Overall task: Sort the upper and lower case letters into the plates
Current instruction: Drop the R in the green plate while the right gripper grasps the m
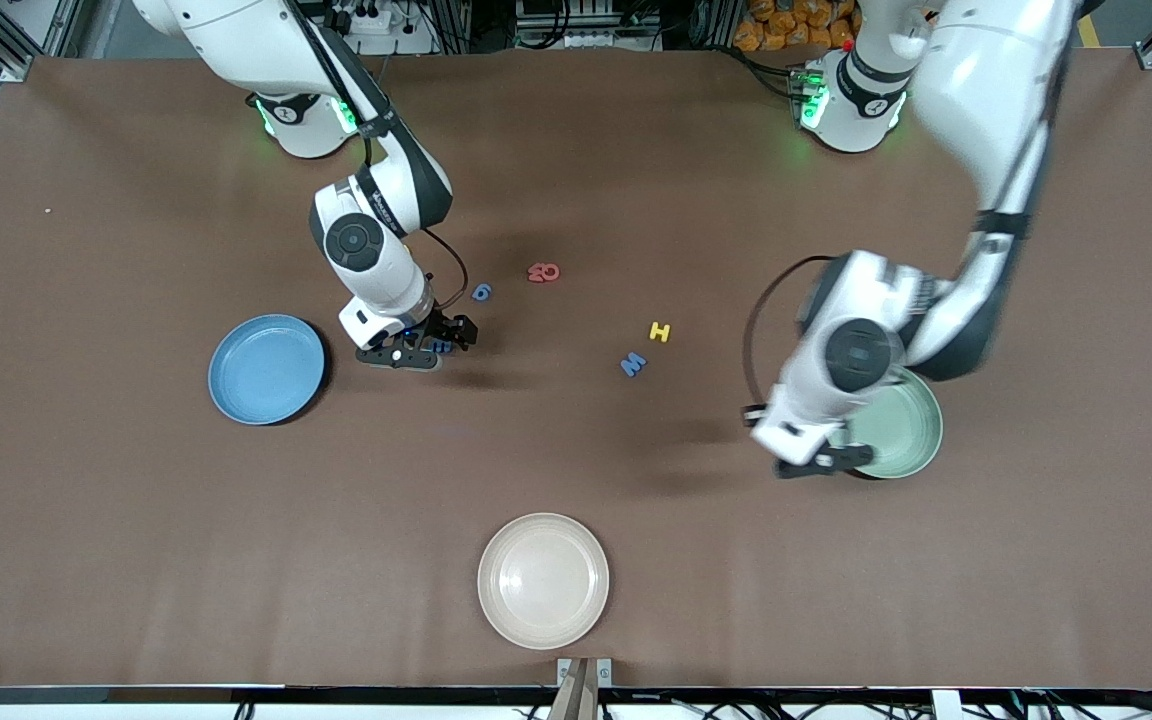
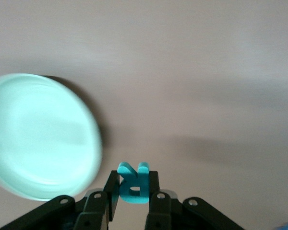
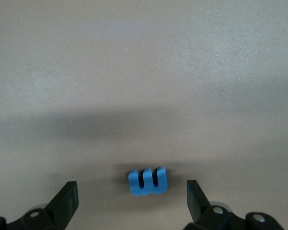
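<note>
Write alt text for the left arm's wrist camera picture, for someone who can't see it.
The left gripper is shut on a small teal letter R, pinched between its black fingers above the brown table. Beside it, the pale green plate looks empty and is slightly blurred.

The worktop (image 1: 136,560) lies bare around the cream plate (image 1: 543,580) — wide room there, and between it and the other two plates. Mid-worktop, four small letters stand in the way: the blue M (image 1: 633,364) and yellow H (image 1: 660,332) close together, the red letter (image 1: 543,272) and blue g (image 1: 481,292) farther from the front camera. The right tool (image 1: 431,345), fingers spread around the blue m (image 3: 148,181), blocks the approach beside the blue plate (image 1: 267,369). The left tool (image 2: 133,203), clamped on the teal R (image 2: 133,184), hangs at the edge of the green plate (image 1: 911,440) — its arm covers part of that plate.
</note>
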